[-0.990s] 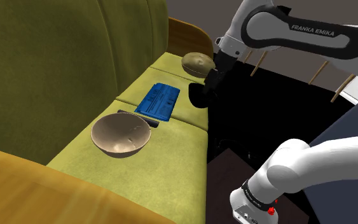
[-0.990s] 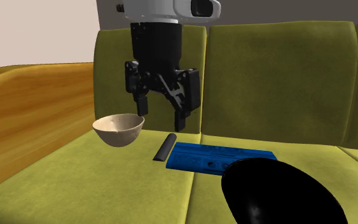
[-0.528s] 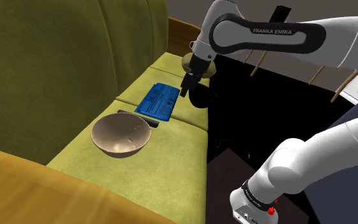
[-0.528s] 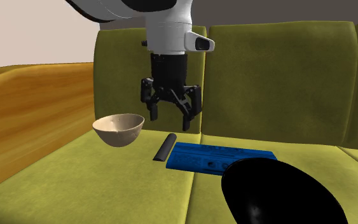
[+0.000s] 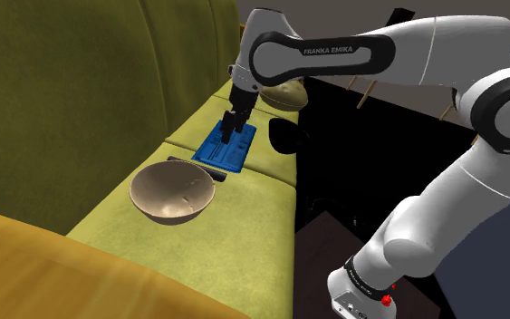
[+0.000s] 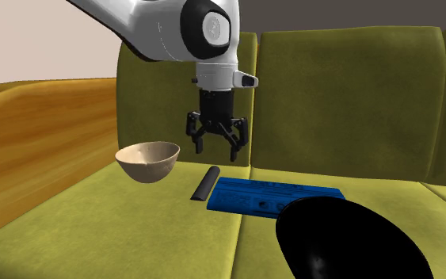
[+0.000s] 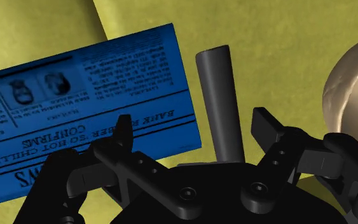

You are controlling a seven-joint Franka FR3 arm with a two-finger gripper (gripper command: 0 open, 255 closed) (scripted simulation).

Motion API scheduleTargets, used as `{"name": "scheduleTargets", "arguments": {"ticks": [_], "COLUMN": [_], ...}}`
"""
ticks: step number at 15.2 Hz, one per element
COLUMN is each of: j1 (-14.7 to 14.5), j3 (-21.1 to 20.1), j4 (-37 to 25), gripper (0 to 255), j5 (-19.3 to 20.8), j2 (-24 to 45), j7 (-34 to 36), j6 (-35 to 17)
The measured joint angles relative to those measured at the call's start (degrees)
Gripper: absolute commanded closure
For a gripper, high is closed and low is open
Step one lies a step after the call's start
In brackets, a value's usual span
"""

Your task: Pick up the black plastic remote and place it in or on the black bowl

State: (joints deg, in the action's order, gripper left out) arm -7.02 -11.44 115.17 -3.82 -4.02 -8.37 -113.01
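I had the gripper (image 6: 216,150) hanging above the sofa seat (image 6: 118,230), its jaws spread wide and clasping nothing. The remote (image 6: 206,183), a slim dark bar, lay flat on the green cushion just beside the short edge of a blue printed paper (image 6: 275,196). In the wrist view it ran up between my two fingers (image 7: 123,130), touched by neither. A tan bowl (image 6: 148,160) sat near the remote, on the side away from the paper. The black bowl (image 6: 348,242) sat beyond the paper's other end, closest to the second exterior camera.
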Motion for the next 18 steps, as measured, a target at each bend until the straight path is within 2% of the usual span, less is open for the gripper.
{"name": "scheduleTargets", "arguments": {"ticks": [6,12,18], "j1": [-2.7,-6.7,-7.5], "j3": [-2.5,-3.8,-3.7], "j4": [-9.7,-23.3,-23.5], "gripper": [0,0,0], "j5": [3.9,8.6,9.7], "j2": [12.3,25.8,29.2], "j7": [1.5,2.7,2.9], "j6": [-1.2,0.4,-2.4]}}
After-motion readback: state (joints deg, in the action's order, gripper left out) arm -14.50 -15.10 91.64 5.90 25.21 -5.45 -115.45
